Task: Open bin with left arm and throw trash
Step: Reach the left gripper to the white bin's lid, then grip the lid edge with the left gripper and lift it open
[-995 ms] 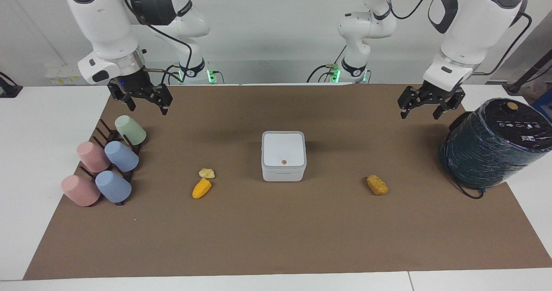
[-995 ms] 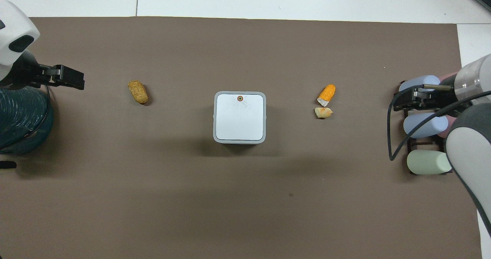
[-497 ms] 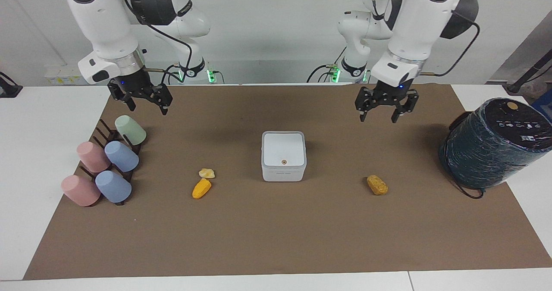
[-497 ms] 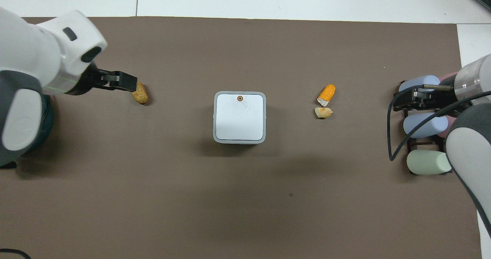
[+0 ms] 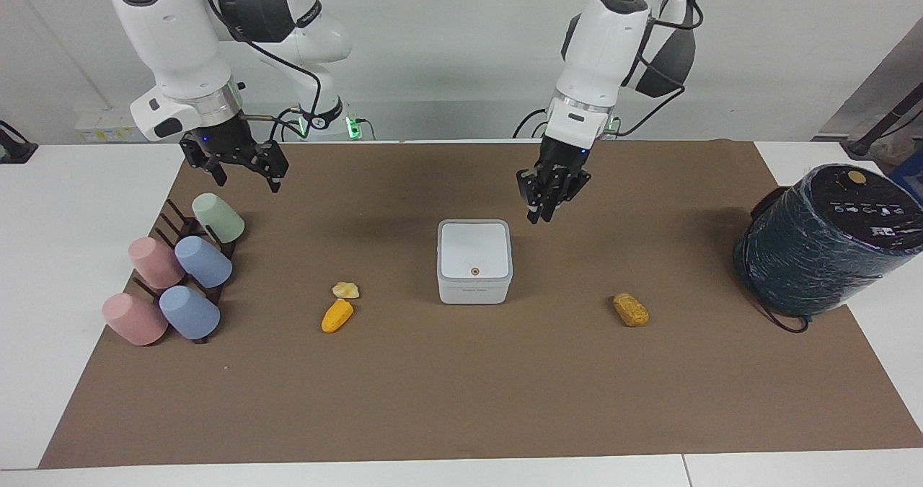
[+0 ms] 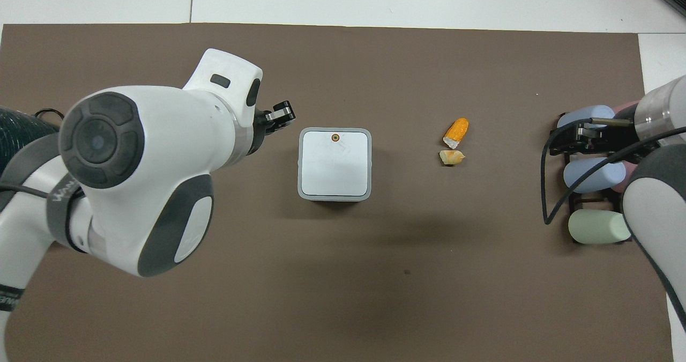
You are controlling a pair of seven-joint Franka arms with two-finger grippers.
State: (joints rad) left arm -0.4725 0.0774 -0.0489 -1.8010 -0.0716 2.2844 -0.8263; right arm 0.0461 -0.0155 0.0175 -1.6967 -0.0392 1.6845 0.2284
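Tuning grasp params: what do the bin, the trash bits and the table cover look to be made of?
Bin: looks like smooth white plastic, rounded corners, faint sheen on the lid.
Orange piece and brownish-yellow piece: bumpy, kernel-like, matte; possibly moulded foam or plastic, can't tell.
Pale lump: irregular, matte, material unclear.
Table cover: flat matte brown sheet, probably paper or felt.

left arm (image 5: 591, 47): white shells, grey joints, black cable | right arm (image 5: 173, 32): white, silver wrist ring
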